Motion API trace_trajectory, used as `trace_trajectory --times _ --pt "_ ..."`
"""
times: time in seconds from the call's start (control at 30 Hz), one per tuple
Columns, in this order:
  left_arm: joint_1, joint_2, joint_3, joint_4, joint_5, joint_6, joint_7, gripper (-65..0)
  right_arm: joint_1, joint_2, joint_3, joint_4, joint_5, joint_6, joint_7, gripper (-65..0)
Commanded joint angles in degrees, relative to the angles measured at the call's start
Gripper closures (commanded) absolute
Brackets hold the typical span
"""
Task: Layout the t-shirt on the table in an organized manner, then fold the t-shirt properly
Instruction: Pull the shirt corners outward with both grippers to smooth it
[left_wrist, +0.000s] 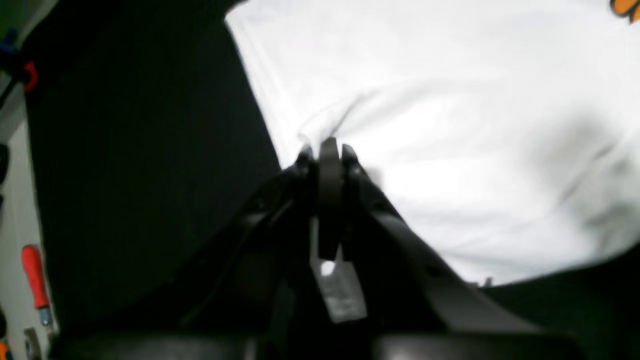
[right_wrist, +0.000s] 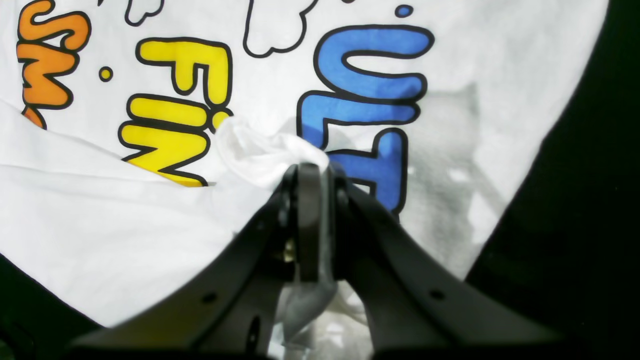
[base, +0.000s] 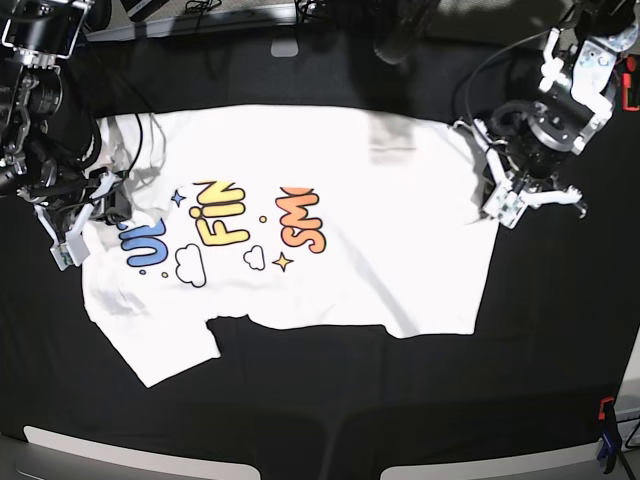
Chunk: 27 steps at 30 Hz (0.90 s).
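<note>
T-shirt lies print-up, spread sideways across middle of table, one sleeve toward camera, hem end at base view's right. Thin, limp cotton: light, drapes, bunches at any pinch, likely slides easily on black cloth. Best holds: paired edge points, so fabric stays taut between.

Right gripper pinched tight on raised fold beside blue lettering. Left gripper clamped on puckered white edge at hem end.

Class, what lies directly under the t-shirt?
The black table shows all around the t-shirt, so the shirt rests on it. Anything beneath the cloth itself is covered.
</note>
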Motion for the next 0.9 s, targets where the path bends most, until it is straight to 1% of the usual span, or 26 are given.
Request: trace_trajectory --times 0.0,0.13,0.23,0.33,0.37,0.47,0.6,0.67,0.77,0.87 --pt "-0.5 -0.3 -0.4 0.8 0.4 0.6 -0.9 0.0 0.9 1.1 0.4 0.8 1.0 0.1 1.2 0.0" --pt "-0.4 -0.4 -0.4 0.8 1.0 0.6 -0.4 0.0 0.9 1.1 0.4 0.8 1.0 0.1 0.5 0.0" --pt "-0.4 -0.4 -0.4 0.8 1.6 0.6 1.1 0.0 0.9 1.1 0.4 0.8 1.0 0.1 -1.0 0.0" --pt "-0.4 -0.6 -0.4 0.8 3.3 0.6 4.4 0.0 0.7 1.1 0.4 0.8 1.0 0.1 -6.1 0.0" --pt "-0.3 -0.6 -0.4 0.8 3.2 0.6 5.8 0.0 0.3 1.1 0.6 0.8 0.9 0.1 -6.8 0.0" --pt "1.7 -0.6 -0.4 0.8 3.2 -0.2 7.5 0.0 -2.5 1.1 1.5 0.8 0.8 0.1 -6.8 0.0" --pt "6.4 -0.6 -0.4 0.8 3.3 -4.3 7.5 0.0 -7.4 1.1 3.0 0.8 0.8 0.1 -6.5 0.0" --pt "8.6 -0.6 -0.4 0.8 3.7 -4.9 7.6 0.0 -9.7 1.1 3.8 0.8 0.9 0.1 -5.2 0.0" --pt "10.6 -0.6 -0.4 0.8 4.6 -5.0 8.8 0.0 -12.3 1.1 4.8 0.8 1.0 0.1 -4.4 0.0" --pt "12.0 -0.6 -0.4 0.8 7.5 -5.0 9.4 0.0 -14.5 1.1 5.4 0.8 1.0 0.1 -3.6 0.0"
